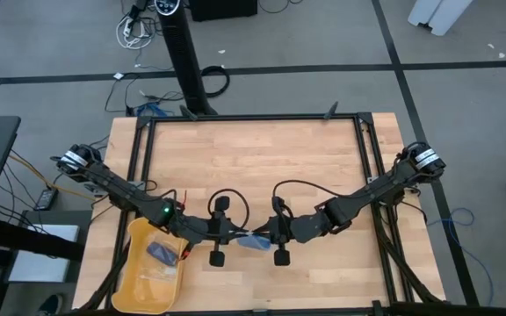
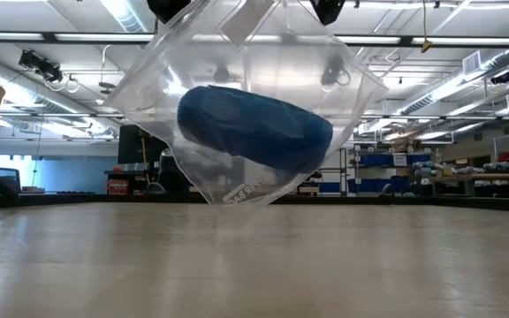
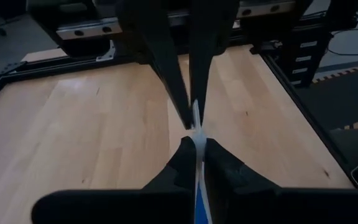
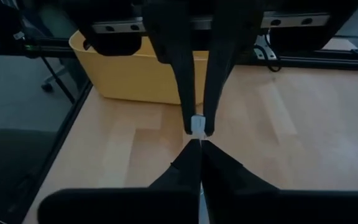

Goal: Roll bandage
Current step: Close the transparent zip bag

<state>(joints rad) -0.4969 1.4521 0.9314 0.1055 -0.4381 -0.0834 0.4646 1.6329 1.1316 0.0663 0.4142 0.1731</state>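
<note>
Left gripper and right gripper meet tip to tip, each pinched shut on top edge of clear crinkly plastic bag. Bag hangs below both, off wooden table. Rolled bright blue fabric bandage sits inside; likely held up for pulling open.

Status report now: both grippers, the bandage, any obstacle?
Left gripper and right gripper both shut on clear bag, held above table. Bandage inside bag, not unrolled. Yellow bin beside left arm.

Faint print on the bag, nothing legible

Low on the clear plastic bag there's a line of pale lettering, seen in the low view, too blurred and slanted to make out; no other text shows anywhere.
</note>
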